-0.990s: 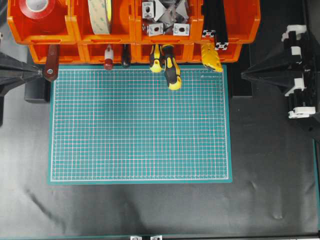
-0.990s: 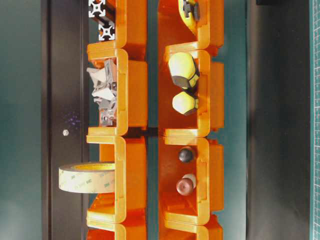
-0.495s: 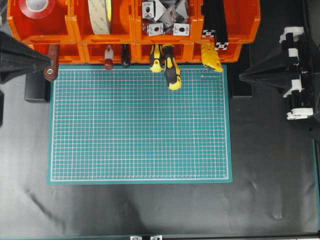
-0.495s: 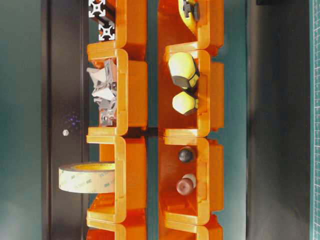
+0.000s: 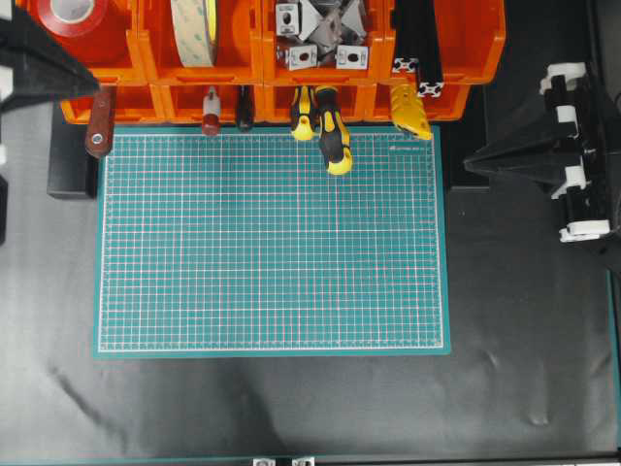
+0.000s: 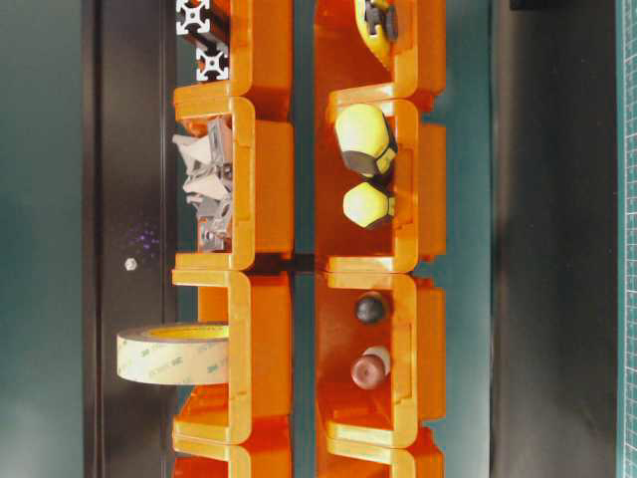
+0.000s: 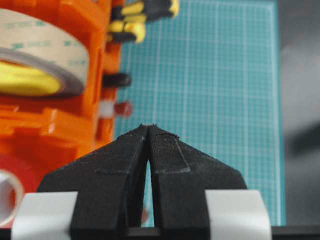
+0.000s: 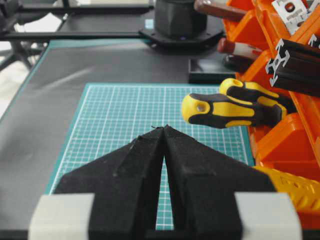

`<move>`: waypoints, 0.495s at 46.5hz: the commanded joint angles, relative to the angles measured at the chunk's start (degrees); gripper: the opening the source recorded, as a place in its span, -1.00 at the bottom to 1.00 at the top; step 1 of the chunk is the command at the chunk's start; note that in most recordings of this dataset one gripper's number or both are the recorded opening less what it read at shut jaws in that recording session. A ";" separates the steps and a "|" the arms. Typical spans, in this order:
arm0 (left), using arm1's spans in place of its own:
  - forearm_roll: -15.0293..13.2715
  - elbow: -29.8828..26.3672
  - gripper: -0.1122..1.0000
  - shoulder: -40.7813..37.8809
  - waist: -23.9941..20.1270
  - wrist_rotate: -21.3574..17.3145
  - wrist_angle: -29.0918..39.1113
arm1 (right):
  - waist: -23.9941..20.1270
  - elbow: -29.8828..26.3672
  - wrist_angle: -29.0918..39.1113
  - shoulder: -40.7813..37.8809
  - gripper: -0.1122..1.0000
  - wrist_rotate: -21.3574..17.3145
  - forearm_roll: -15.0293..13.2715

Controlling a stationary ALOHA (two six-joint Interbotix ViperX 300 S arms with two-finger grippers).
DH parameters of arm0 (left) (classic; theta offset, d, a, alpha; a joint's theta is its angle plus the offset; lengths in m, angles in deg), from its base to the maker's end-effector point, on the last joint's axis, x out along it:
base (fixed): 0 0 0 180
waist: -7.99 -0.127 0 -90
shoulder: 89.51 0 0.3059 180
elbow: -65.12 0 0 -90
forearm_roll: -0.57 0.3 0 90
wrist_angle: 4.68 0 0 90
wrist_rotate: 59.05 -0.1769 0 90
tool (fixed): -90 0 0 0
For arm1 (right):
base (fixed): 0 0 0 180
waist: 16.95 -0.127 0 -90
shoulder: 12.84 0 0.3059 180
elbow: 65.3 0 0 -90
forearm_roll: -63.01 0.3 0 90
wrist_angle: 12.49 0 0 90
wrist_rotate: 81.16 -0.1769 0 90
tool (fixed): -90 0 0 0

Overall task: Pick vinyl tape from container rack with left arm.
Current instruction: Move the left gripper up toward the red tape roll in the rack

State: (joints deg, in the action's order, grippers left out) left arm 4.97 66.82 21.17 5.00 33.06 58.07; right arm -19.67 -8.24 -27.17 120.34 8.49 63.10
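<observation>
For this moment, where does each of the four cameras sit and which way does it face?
Overhead: looks straight down on green mat and orange rack; both arms at edges.
Table-level: turned sideways, faces rack fronts; no arm.
Left wrist: behind shut left fingers, beside red tape.
Right wrist: behind shut right fingers, across mat.
Overhead and right wrist share the yellow-black screwdrivers.

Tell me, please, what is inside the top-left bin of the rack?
A red tape roll with a white core lies there. The left end effector covers the bin's front, so anything beneath is hidden.
</observation>
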 commanded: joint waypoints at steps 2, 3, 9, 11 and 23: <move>0.26 -8.26 -0.80 -2.72 -2.64 -2.99 10.81 | -0.18 -1.49 0.00 -0.70 -0.80 0.00 0.09; 0.26 -8.96 -0.80 -3.16 -3.16 -3.43 12.39 | -0.18 -1.49 0.00 -0.70 -0.80 0.00 0.09; 0.26 -11.69 -0.80 -5.27 -5.89 -6.33 19.69 | -0.18 -1.41 0.00 -0.79 -0.80 0.00 0.09; 0.26 -12.04 -0.80 -5.71 -6.24 -7.29 20.65 | -0.18 -1.41 0.09 -0.79 -0.80 0.00 0.09; 0.35 -11.69 -0.68 -6.59 -7.47 -11.69 20.83 | -0.18 -1.41 -0.35 -0.79 -0.80 0.00 0.09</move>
State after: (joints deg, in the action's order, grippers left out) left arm 5.14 56.27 14.49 -1.51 21.98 78.99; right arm -19.76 -8.15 -27.17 119.90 8.49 63.10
